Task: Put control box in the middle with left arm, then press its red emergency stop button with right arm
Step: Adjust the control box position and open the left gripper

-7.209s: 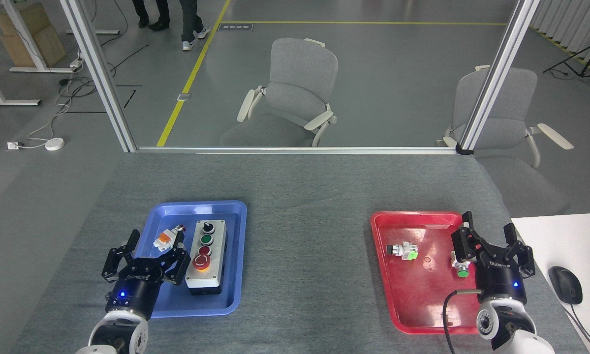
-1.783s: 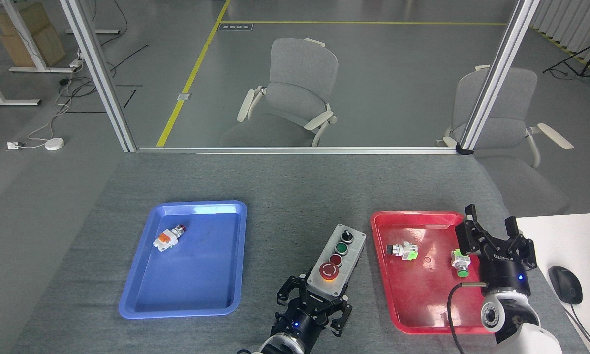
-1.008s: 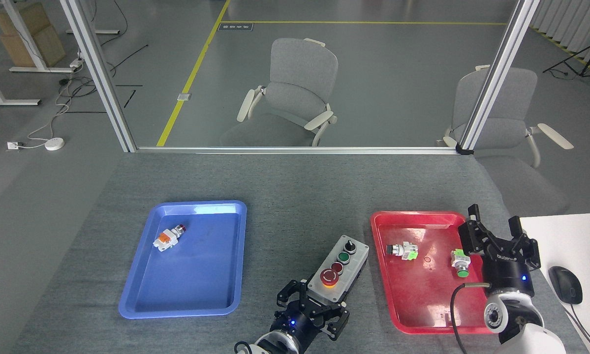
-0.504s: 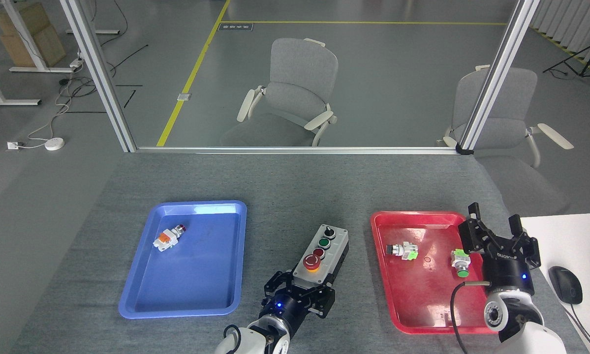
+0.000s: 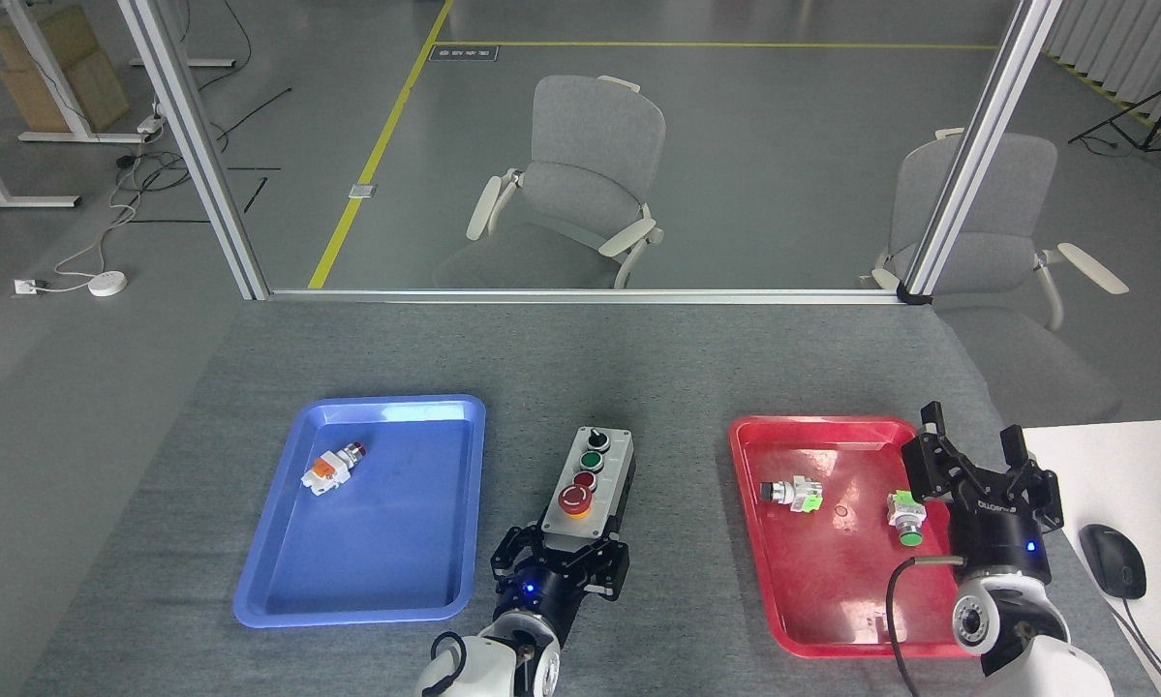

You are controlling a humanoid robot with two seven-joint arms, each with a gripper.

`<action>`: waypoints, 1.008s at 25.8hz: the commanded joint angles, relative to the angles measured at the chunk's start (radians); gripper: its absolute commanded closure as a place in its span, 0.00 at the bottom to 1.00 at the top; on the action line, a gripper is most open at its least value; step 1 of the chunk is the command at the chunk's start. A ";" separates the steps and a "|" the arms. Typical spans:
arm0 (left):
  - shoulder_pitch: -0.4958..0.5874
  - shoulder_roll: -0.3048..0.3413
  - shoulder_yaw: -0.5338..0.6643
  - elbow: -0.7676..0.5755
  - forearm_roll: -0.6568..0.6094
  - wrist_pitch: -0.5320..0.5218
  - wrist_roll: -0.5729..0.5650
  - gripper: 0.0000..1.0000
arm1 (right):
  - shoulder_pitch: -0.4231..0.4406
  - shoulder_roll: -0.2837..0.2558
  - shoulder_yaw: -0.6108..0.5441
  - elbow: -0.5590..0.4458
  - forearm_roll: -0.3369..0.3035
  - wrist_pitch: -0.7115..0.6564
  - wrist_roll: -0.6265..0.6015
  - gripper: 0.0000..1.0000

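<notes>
The control box [image 5: 595,472], light grey with a black base, lies lengthwise on the bare grey tabletop between the two trays, its black knob end far from me. Its red emergency stop button [image 5: 575,499] with a yellow ring is the nearest control on it. My left gripper [image 5: 560,554] is shut on the box's near end, one claw on each side. My right gripper [image 5: 977,457] stands open, claws up, over the right edge of the red tray [image 5: 749,455], holding nothing.
A blue tray [image 5: 251,608] at left holds a small orange-white switch [image 5: 331,469]. Two loose switches [image 5: 793,494] [image 5: 906,514] lie in the red tray. A white desk with a mouse [image 5: 1113,560] borders the right. A metal frame rail [image 5: 580,295] runs along the far edge.
My left gripper has carried the control box leftward, away from the red tray to the middle of the table, turning it straighter. The right gripper has stayed nearly still.
</notes>
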 commanded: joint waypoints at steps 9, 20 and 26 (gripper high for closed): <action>-0.001 0.001 -0.021 0.018 0.004 0.031 0.012 0.82 | -0.003 -0.001 0.000 0.005 0.000 -0.001 0.000 0.00; 0.008 -0.001 -0.039 0.050 0.002 -0.013 0.012 0.71 | -0.007 -0.001 -0.002 0.008 0.000 -0.058 0.000 0.00; 0.010 -0.001 -0.051 0.041 -0.001 -0.004 0.015 0.40 | -0.007 0.001 -0.002 0.008 0.000 -0.060 0.000 0.00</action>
